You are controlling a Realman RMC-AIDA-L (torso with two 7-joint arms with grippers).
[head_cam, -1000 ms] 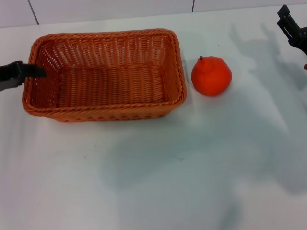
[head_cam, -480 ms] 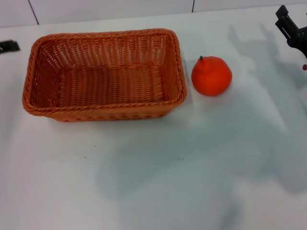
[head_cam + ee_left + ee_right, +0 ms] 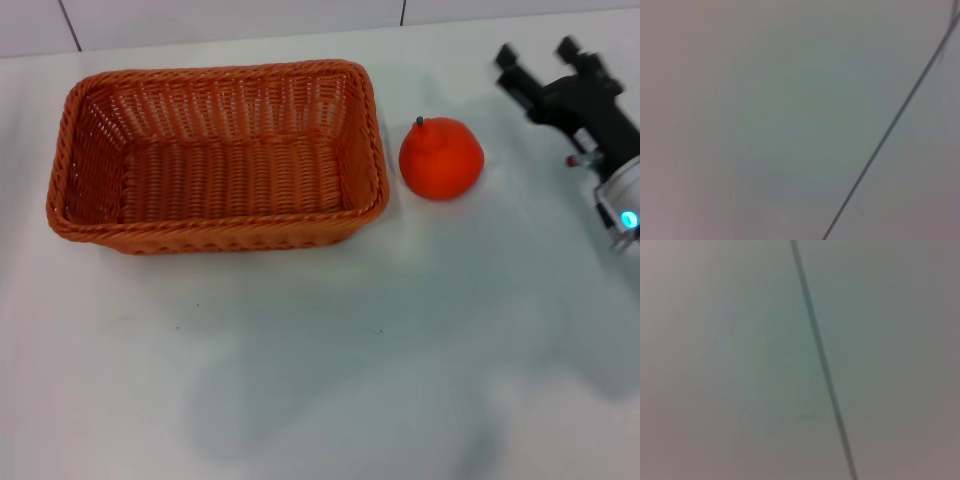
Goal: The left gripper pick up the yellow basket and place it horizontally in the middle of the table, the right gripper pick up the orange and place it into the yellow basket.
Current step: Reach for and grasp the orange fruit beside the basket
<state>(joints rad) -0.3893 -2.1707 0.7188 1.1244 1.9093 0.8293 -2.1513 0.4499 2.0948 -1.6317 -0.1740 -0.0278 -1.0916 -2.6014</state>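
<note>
The basket (image 3: 216,157), a woven orange-brown rectangle, lies lengthwise across the far left-centre of the white table (image 3: 320,370) and holds nothing. The orange (image 3: 441,158) sits on the table just right of the basket, apart from its rim. My right gripper (image 3: 539,54) hovers to the right of the orange and a little behind it, open, with nothing between its black fingers. Its silver wrist with a blue light (image 3: 628,219) shows at the right edge. My left gripper is out of view.
A dark seam line (image 3: 890,125) crosses a plain grey surface in the left wrist view. A similar seam line (image 3: 820,360) crosses a plain grey surface in the right wrist view. The table's far edge meets a tiled wall (image 3: 230,18).
The left gripper let go of the basket's left rim and drew away out of view. The right gripper has moved in from the right edge toward the orange.
</note>
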